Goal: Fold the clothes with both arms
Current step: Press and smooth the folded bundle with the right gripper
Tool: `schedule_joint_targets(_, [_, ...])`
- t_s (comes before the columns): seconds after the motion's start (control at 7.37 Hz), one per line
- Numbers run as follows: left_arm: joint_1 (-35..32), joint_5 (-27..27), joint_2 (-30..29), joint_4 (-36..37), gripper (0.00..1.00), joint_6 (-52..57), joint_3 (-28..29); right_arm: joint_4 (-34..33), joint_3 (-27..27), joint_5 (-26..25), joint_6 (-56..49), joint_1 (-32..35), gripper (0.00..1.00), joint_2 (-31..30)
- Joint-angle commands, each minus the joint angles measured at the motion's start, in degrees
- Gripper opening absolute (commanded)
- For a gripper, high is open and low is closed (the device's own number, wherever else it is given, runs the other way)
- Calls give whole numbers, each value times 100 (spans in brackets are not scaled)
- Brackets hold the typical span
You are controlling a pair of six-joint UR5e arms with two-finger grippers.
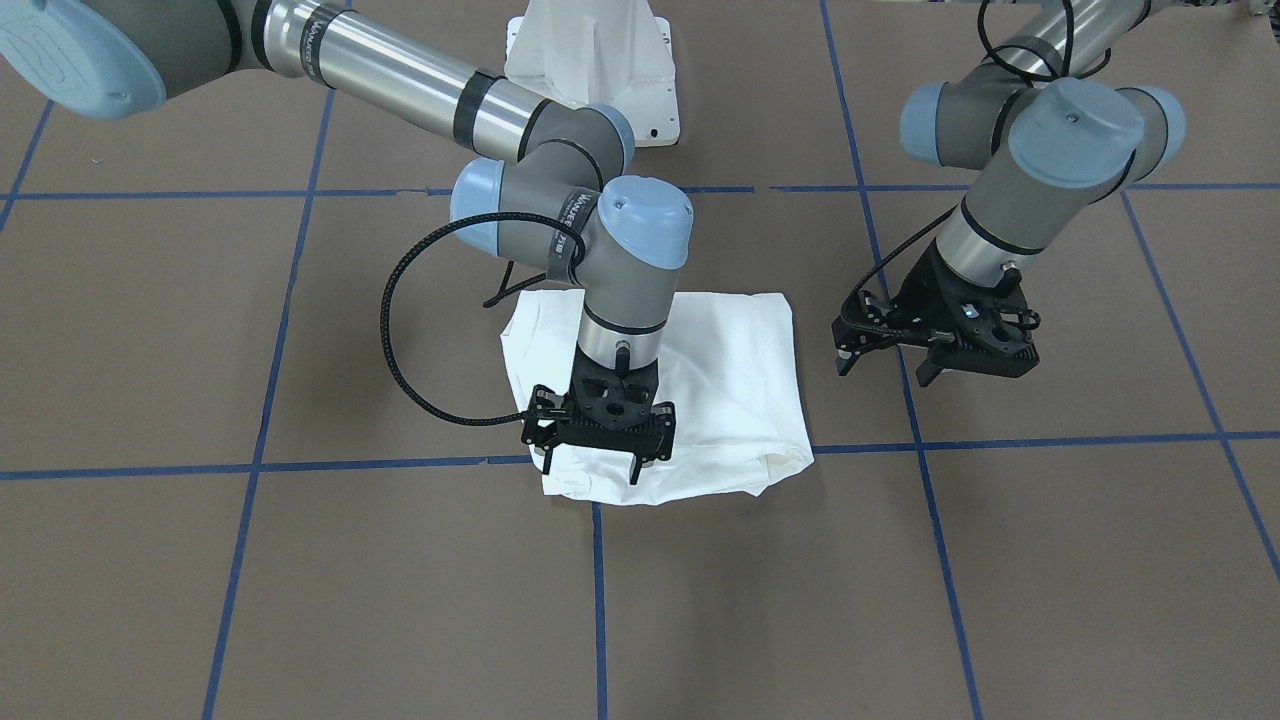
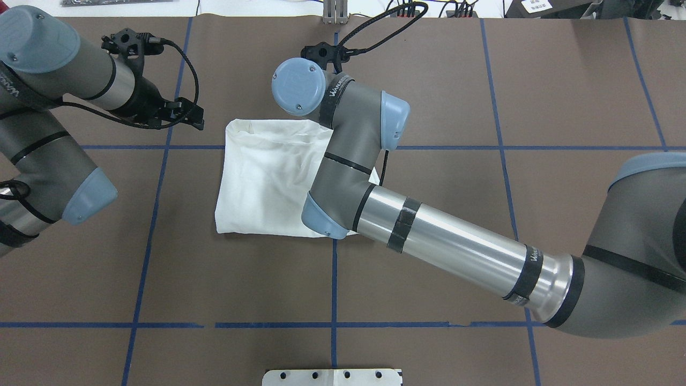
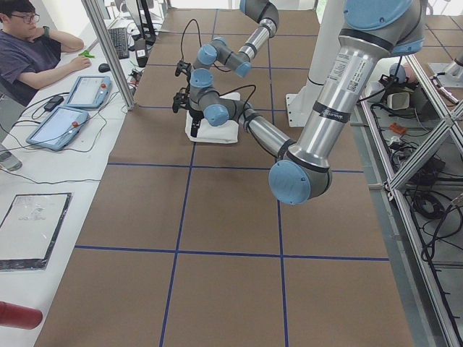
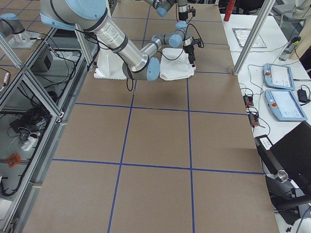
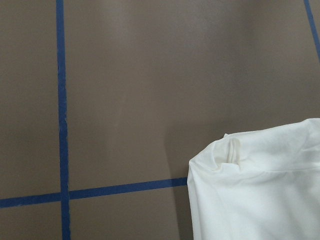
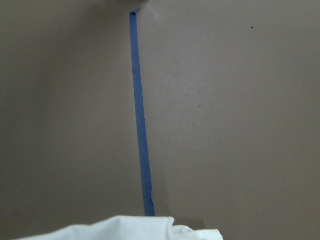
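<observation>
Well, the folded shirt [image 1: 720,370] lies on the surface [image 1: 300,600]; my right claw [image 1: 592,463] hangs spread over its far edge (contact unclear), my left claw [image 1: 884,372] spread beside it, apart.

Frame nearly filled by matte brown table surface [image 6: 240,125]. Narrow blue tape strip [image 6: 140,125] runs from near top edge almost to bottom, leaning slightly rightward as it descends; upper end ragged. Lower end meets rim of white soft fabric garment [image 6: 125,229], which enters along bottom edge, spanning left of centre to right of centre. Fabric rim rumpled, small separate fold at right end. Tiny dark speck [image 6: 252,27] on surface upper right, well apart from tape.
</observation>
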Motion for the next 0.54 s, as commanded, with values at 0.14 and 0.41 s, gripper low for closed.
schedule_joint_targets(0.14, [-9, 0, 9, 0, 100, -36, -70, -123, -338, -634, -184, -183, 100, -105])
schedule_joint_targets(0.41, [-9, 0, 9, 0, 100, -62, -79, -132, -533, -926, -647, -96, 100, -149])
